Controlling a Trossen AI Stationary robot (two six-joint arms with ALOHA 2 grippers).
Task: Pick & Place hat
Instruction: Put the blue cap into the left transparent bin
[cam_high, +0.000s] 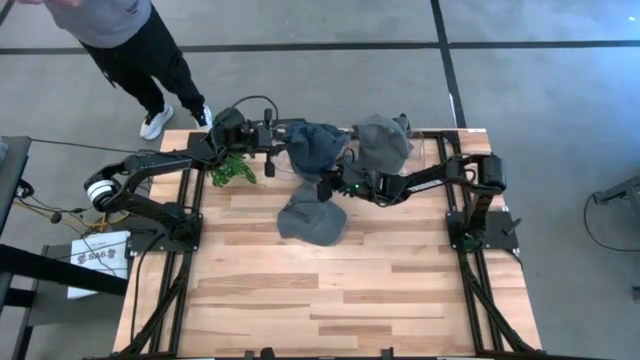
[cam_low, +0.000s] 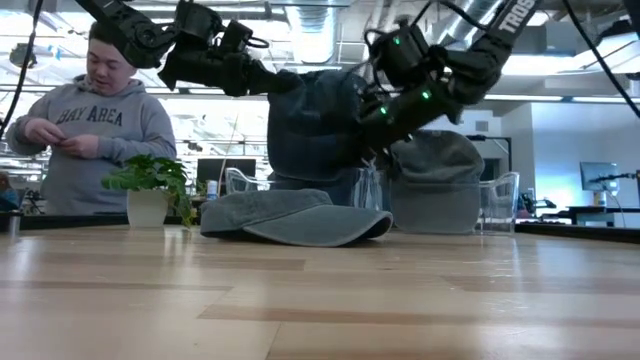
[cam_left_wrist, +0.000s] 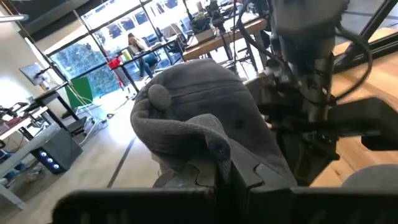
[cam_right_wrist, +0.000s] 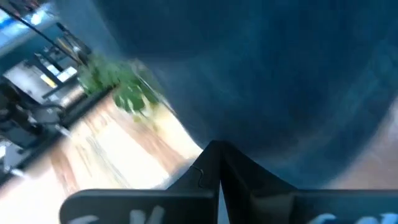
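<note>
Both arms meet at the far middle of the tabletop (cam_high: 330, 290), the left holding one blue-grey hat (cam_high: 312, 148) aloft. The left pincer (cam_high: 272, 135) is clamped on the hat's fabric from one side; the right pincer (cam_high: 332, 187) is closed on nothing at the opposite side. The pick appears done; placement is outstanding, and no destination can be identified. The lifted hat hangs crumpled, crown uppermost, long axis roughly spanning pincer to pincer. A second cap (cam_low: 290, 217) lies flat on the tabletop directly below the right pincer. A third hat (cam_high: 382, 140) sits just beyond the right pincer.
</note>
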